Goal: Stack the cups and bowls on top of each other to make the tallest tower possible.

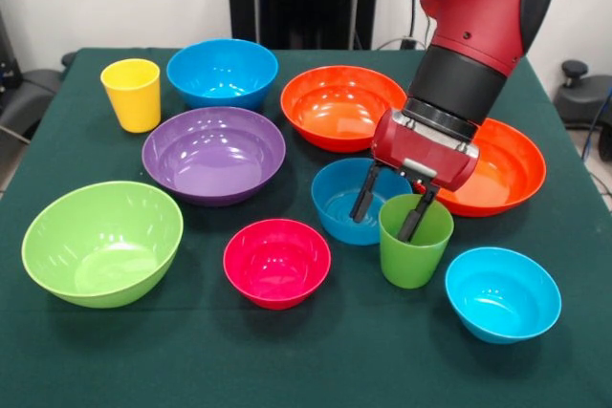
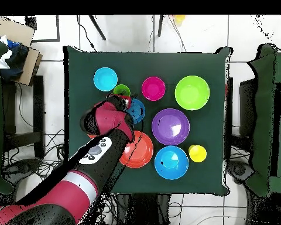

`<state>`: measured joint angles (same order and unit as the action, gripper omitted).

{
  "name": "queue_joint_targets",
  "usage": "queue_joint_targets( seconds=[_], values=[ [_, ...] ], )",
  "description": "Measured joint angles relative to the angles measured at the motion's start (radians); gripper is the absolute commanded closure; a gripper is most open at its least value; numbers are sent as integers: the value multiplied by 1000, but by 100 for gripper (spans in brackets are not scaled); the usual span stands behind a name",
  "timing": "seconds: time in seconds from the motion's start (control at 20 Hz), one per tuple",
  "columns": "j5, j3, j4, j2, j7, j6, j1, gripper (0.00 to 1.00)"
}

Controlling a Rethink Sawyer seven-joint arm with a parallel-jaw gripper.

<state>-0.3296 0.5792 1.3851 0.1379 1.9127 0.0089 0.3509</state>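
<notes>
Green plastic draws the Sawyer arm's end effector [image 1: 391, 214], whose fingers stand apart astride the left rim of the light green cup [image 1: 414, 239], one inside and one outside toward the small blue bowl [image 1: 346, 200] just to its left. Nothing is stacked yet: cup and bowls sit singly across the dark counter [image 1: 316, 360], the yellow cup [image 1: 132, 94] at far left. Judged from here, a thin one-wall pinch could tilt or drop the glossy cup, or nudge the neighbouring blue bowl.
</notes>
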Motion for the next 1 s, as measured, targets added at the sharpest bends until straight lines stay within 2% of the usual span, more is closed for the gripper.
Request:
queue_joint_targets(
  seconds=[0.05,1.0],
  values=[
    [0,0,0,7,0,0,0,100],
    [0,0,0,31,0,0,-3,100]
  ],
)
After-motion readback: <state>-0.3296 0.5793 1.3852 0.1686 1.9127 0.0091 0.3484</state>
